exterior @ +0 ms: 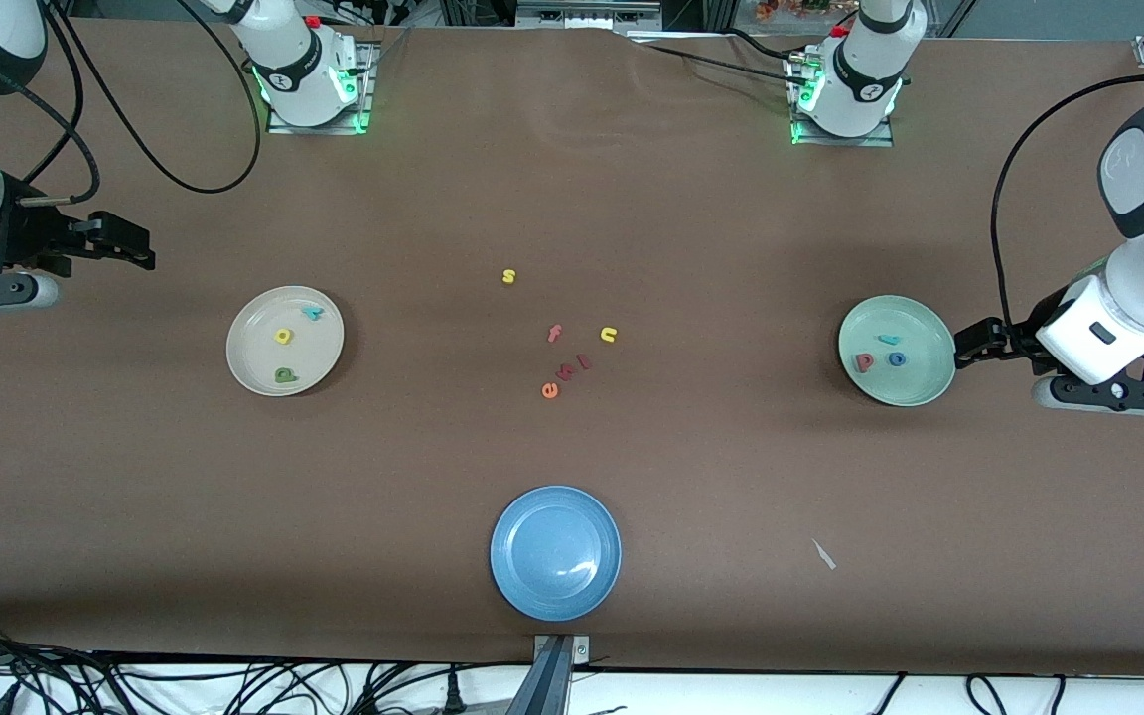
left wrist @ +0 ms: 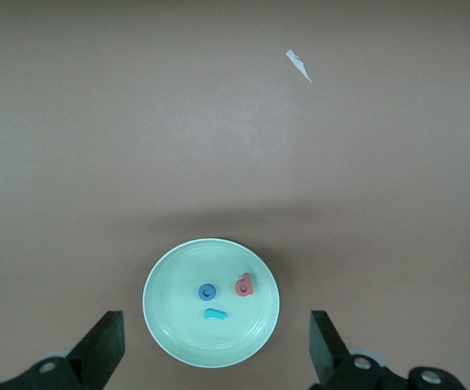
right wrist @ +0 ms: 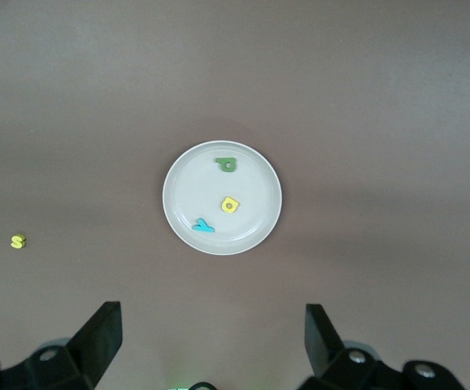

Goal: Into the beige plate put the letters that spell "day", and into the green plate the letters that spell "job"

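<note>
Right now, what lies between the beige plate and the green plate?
Front view: loose letters on the table between the beige plate and green plate: yellow s, pink f, yellow n, orange e.

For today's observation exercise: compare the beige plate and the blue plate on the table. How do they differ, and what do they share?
The beige plate holds three foam letters, a green d, a yellow a and a teal y; the blue plate holds nothing. The beige plate lies toward the right arm's end of the table; the blue plate lies mid-table, nearer the front camera. Both are round, shallow and plain-rimmed.
</note>
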`<state>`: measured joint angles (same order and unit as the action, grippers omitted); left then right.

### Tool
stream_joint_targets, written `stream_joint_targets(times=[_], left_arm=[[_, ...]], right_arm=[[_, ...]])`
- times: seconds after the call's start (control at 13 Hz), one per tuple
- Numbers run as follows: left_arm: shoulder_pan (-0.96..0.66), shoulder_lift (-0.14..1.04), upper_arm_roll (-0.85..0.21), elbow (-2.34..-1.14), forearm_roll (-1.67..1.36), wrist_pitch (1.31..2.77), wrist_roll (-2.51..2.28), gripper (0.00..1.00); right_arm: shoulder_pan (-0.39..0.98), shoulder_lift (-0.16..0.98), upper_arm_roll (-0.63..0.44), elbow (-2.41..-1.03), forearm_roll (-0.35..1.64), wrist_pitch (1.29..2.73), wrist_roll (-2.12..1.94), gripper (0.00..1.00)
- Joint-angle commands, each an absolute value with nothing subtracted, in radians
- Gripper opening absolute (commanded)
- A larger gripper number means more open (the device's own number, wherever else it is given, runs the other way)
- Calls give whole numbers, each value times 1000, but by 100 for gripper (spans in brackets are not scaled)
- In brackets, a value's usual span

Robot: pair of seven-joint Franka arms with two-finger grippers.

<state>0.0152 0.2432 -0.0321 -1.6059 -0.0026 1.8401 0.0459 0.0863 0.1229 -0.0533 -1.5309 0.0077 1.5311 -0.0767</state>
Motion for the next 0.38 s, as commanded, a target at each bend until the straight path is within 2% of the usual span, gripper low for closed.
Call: stream_joint_targets(times=[0.0,0.31], left_arm=[[11,250,-35,-1571,-6,1812,66,100],[21,250,-34,-1554,6,1802,74,100]], right_arm=[[89,129,-63,-1514,31,1511,-100,99],[90,129,-63,-1513,26,1511,-101,99]])
